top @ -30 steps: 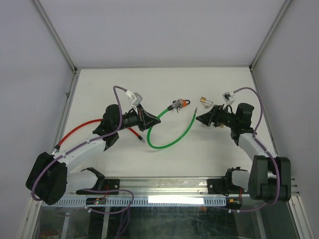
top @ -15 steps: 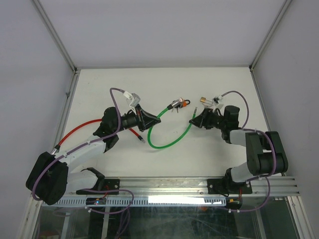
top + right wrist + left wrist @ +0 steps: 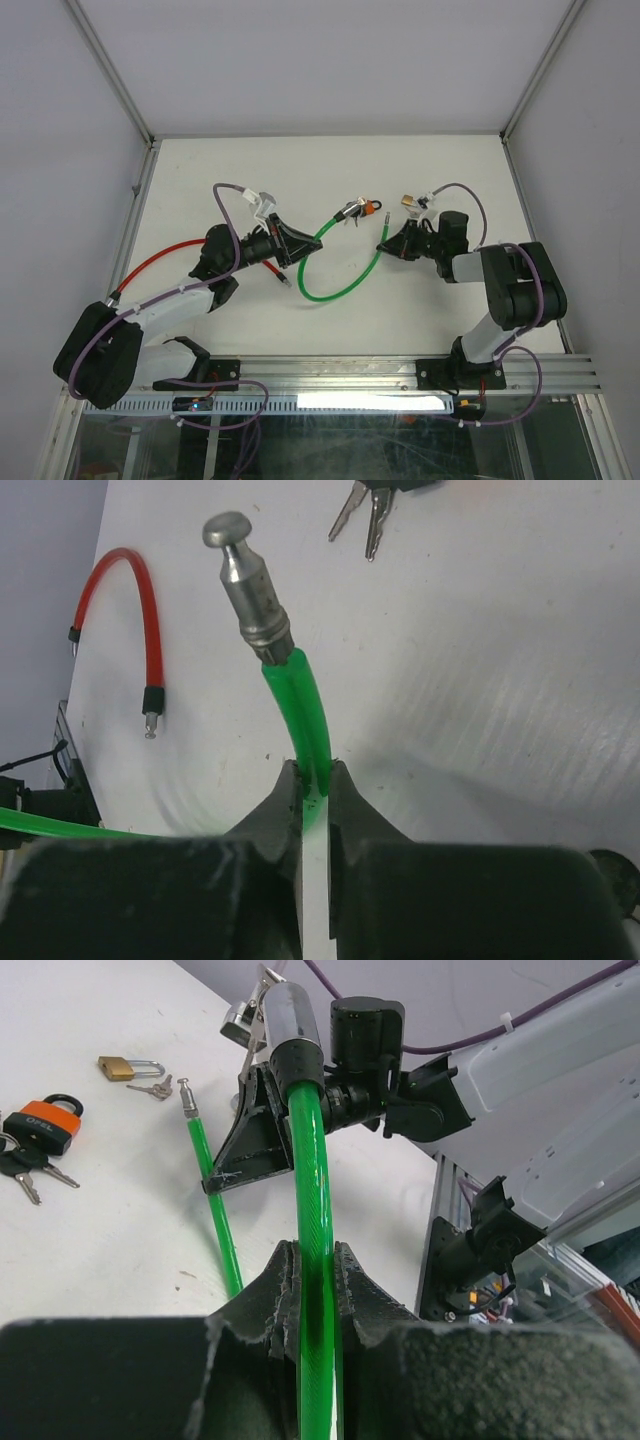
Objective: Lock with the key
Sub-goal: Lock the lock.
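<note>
A green cable lock (image 3: 330, 294) hangs looped between my grippers above the white table. My left gripper (image 3: 293, 247) is shut on the cable (image 3: 313, 1210) just below its silver and black lock head (image 3: 290, 1015), where keys (image 3: 248, 1015) hang. My right gripper (image 3: 313, 770) is shut on the cable (image 3: 300, 705) a little behind its metal pin end (image 3: 245, 575); in the top view the right gripper (image 3: 384, 243) is at the loop's right end. An orange padlock (image 3: 371, 207) with keys (image 3: 20, 1168) and a brass padlock (image 3: 408, 201) lie behind.
A red cable (image 3: 160, 256) runs along the table to the left, its black-capped end (image 3: 152, 702) in the right wrist view. Small keys (image 3: 155, 1088) lie by the brass padlock (image 3: 125, 1067). Metal frame rails border the table on both sides and along the near edge.
My right gripper has moved left to the green cable's pin end and shut on it, having been open. The left gripper keeps its hold and has shifted slightly.
</note>
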Tool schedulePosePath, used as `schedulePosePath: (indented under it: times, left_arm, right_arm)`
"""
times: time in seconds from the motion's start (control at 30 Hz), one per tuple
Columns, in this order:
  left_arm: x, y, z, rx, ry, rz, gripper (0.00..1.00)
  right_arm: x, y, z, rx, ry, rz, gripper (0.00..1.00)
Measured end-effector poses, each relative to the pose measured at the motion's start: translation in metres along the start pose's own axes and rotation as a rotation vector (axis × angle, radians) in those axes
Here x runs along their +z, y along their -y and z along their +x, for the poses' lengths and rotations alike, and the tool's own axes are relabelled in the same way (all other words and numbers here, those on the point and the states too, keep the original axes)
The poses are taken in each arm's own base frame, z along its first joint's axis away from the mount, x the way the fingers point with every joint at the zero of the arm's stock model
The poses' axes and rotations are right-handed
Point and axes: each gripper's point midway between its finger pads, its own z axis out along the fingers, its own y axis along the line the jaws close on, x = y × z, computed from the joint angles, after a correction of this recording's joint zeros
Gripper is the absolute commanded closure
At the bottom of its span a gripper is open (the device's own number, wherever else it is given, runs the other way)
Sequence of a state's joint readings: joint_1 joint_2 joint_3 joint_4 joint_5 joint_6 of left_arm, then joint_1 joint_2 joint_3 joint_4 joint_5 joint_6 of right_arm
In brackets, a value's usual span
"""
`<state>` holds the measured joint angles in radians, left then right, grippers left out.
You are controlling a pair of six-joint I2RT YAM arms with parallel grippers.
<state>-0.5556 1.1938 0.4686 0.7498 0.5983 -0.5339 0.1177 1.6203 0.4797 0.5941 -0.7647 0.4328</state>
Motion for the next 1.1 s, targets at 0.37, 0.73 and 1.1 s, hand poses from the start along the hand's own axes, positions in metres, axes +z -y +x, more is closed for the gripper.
schedulePosePath:
  times: [0.37, 0.73, 1.1]
  left_arm:
    - [-0.005, -0.011, -0.016, -0.108, 0.118, 0.006, 1.00]
    - [0.007, -0.016, -0.036, -0.366, 0.173, 0.164, 1.00]
    - [0.008, -0.003, -0.025, -0.385, 0.099, 0.220, 1.00]
  right_arm:
    - [-0.017, -0.064, -0.031, -0.363, 0.066, -0.114, 1.00]
    - [-0.041, -0.123, -0.054, -0.649, 0.102, -0.182, 1.00]
    - [-0.034, -0.125, -0.026, -0.671, -0.018, -0.206, 1.00]
